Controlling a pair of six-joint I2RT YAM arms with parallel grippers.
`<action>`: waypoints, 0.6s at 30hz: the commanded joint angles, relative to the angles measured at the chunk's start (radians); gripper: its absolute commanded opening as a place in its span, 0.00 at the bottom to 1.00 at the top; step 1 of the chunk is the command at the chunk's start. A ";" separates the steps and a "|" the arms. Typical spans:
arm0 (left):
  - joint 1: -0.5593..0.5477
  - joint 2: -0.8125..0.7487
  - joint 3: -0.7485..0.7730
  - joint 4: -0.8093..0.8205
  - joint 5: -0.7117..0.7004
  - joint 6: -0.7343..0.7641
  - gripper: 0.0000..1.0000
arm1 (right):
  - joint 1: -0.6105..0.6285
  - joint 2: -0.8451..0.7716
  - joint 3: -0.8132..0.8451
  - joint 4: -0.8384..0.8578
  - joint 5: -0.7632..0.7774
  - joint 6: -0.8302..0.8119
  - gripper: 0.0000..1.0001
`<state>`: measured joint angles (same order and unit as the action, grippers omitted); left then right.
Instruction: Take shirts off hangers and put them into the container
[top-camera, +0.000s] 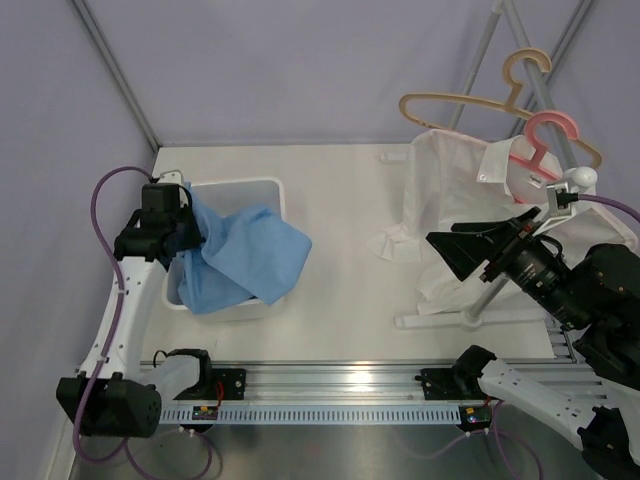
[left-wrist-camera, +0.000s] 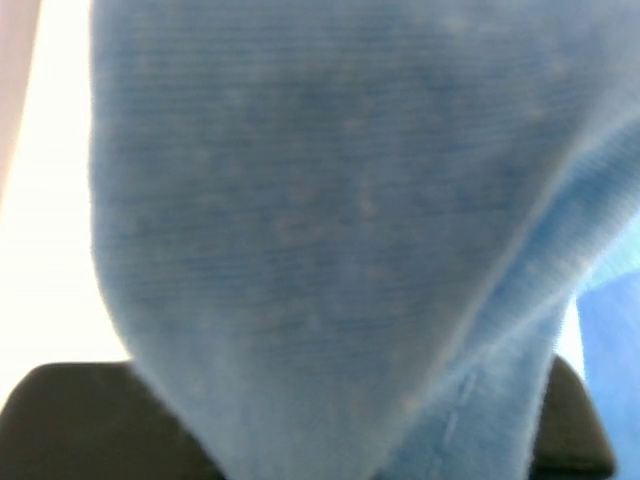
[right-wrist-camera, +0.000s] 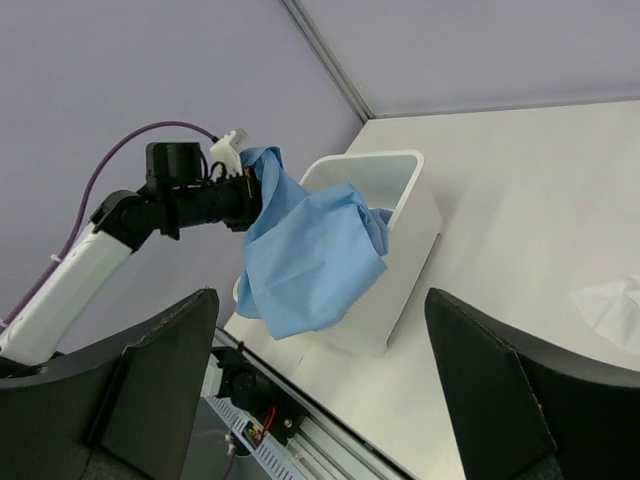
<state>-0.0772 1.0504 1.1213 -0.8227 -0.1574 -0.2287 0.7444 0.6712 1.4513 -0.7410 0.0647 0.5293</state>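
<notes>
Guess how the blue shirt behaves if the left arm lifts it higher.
Probably floppy: the blue shirt hangs in folds from the left gripper and drapes over the container rim. Likely light: a single pinch holds it up. It may drag on that rim.

White table (top-camera: 340, 210), tub (top-camera: 250, 183), rack base (top-camera: 440, 321)

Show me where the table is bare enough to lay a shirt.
Widest bare table patch: the middle, between the container, with the blue shirt draped over it, and the white shirt. Another strip runs along the back wall. Crowded: the right side, around the rack foot and open right gripper.
</notes>
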 joint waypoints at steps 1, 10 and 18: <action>0.124 0.040 -0.023 0.054 0.194 -0.029 0.00 | 0.006 -0.004 0.011 -0.012 -0.037 -0.037 0.93; 0.130 0.195 -0.054 0.125 0.498 -0.049 0.14 | 0.006 -0.028 -0.006 0.003 -0.057 -0.032 0.93; 0.119 0.091 0.047 0.035 0.271 -0.004 0.75 | 0.006 -0.010 -0.005 -0.009 -0.089 -0.038 0.93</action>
<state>0.0433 1.2293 1.0775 -0.7692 0.2016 -0.2531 0.7444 0.6464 1.4429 -0.7521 0.0254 0.5190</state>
